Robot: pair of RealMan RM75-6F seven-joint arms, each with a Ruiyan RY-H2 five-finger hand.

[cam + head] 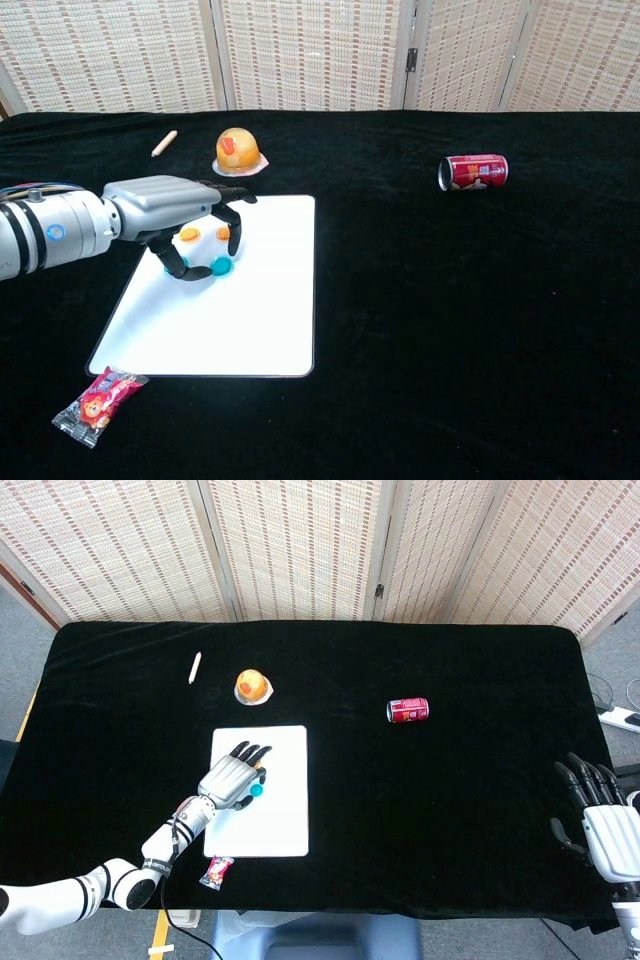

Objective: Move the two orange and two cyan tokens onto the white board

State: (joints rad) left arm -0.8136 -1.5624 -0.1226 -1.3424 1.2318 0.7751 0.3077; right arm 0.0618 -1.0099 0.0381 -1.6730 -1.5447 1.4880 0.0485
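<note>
While arched palm-down over the white board (pixel 260 300), the left robot hand (pixel 185 215) pinches a cyan token (pixel 220 266)

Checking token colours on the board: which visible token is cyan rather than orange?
The cyan token, on the white board by the left hand's fingers. The orange tokens lie farther back.

Left hand (pixel 170 215) covers the white board's (pixel 250 320) far-left part.
</note>
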